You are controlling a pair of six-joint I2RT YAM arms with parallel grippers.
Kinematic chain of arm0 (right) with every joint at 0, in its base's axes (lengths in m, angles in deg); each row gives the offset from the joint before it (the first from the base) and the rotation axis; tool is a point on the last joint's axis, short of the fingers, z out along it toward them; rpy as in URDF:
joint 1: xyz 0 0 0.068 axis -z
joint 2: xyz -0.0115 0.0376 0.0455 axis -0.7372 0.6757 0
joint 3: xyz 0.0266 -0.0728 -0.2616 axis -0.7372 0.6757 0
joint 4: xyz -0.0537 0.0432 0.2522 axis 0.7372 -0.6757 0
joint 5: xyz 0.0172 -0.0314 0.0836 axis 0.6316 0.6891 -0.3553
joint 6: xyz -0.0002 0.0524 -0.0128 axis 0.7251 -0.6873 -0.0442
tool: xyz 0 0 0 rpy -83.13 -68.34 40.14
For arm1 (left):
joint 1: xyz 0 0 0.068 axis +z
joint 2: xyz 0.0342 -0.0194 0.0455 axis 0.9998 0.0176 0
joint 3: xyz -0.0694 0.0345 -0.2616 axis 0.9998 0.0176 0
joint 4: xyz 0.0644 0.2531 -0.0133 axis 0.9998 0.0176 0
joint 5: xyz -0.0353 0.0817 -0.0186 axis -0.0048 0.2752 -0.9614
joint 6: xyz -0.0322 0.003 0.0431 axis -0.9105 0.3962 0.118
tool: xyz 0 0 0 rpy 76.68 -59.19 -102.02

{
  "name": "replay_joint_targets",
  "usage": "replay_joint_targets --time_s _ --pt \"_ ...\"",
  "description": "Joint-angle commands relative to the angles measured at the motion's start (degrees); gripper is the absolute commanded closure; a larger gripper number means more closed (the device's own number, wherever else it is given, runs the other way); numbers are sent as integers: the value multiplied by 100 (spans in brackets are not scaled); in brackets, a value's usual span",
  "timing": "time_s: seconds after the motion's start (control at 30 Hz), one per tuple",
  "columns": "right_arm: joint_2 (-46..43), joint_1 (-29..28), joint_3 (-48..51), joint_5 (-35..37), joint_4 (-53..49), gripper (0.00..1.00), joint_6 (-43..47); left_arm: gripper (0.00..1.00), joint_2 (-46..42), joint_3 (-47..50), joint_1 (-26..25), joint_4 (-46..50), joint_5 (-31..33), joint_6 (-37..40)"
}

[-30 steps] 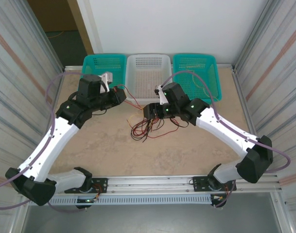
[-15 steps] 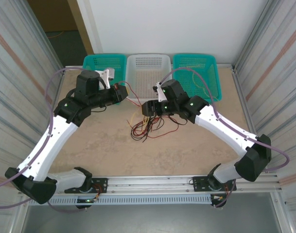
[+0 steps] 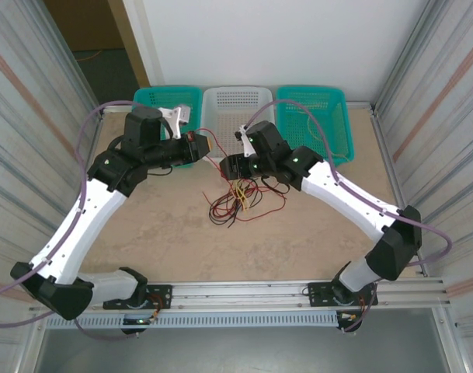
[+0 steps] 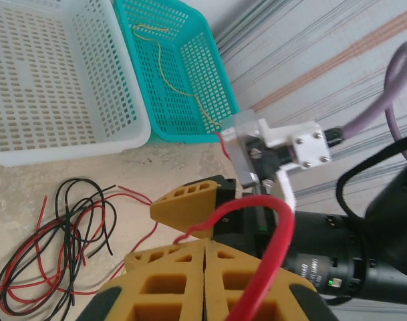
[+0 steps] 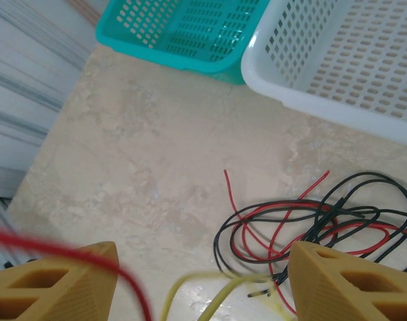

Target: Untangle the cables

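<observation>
Pinching red cable — left gripper.

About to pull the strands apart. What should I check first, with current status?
1. Left gripper jaws shut on the thin red wire: ok.
2. Right gripper holding a strand: not ok, jaws open.
3. Thin yellow wire seen between the right jaws: ok.
4. Loose tangle of red and black wires resting on the beige tabletop: ok.
5. Held red wire free of that tangle: cannot tell.
</observation>
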Motion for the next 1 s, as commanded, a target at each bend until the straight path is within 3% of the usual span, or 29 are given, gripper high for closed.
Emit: replay_joint_targets --time_s 0.0,0.27,0.57,0.73,0.97 --pt "30 -34 -83 243 -131 43 75 100 -35 -313 -36 163 45 279" --pt "-366 41 982 246 -126 51 -250 100 -28 -981 166 871 773 793" --pt "-730 723 2433 -390 517 59 -815 100 -142 -1190 1004 1201 597 803" --pt "-701 845 2615 -380 467 43 -789 100 -58 -1507 1084 1598 815 1097" --pt "-837 1012 2656 -187 165 37 -701 100 225 -2256 1642 2351 1253 1417"
